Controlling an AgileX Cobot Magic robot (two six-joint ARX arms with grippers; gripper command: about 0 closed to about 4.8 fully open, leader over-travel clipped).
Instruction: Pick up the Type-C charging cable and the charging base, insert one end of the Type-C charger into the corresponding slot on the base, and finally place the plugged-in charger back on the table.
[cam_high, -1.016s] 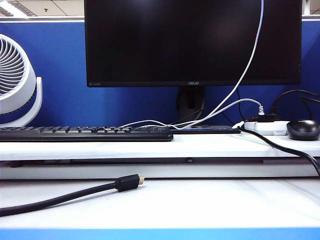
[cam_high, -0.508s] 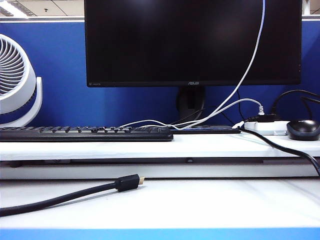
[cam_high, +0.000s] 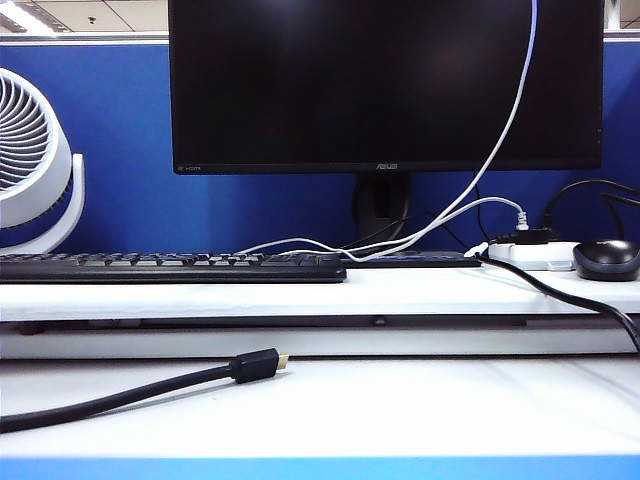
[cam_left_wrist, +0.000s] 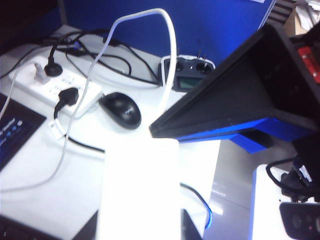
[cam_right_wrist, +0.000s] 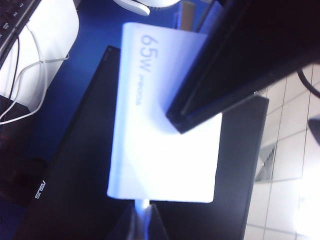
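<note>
Both grippers grip | left (cam_left_wrist: 145, 220): charging base (cam_left_wrist: 140, 190) | right (cam_right_wrist: 142, 220): Type-C charging cable (cam_high: 505, 130), shifted right

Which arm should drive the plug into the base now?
Right, probably. The right gripper is shut on the Type-C charging cable end, right at the charging base edge; the left gripper only holds that base.

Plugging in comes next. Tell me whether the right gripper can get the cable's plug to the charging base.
Probably yes. The right gripper, shut on the Type-C charging cable, sits at the edge of the charging base, held aloft by the left gripper; nothing lies between.
</note>
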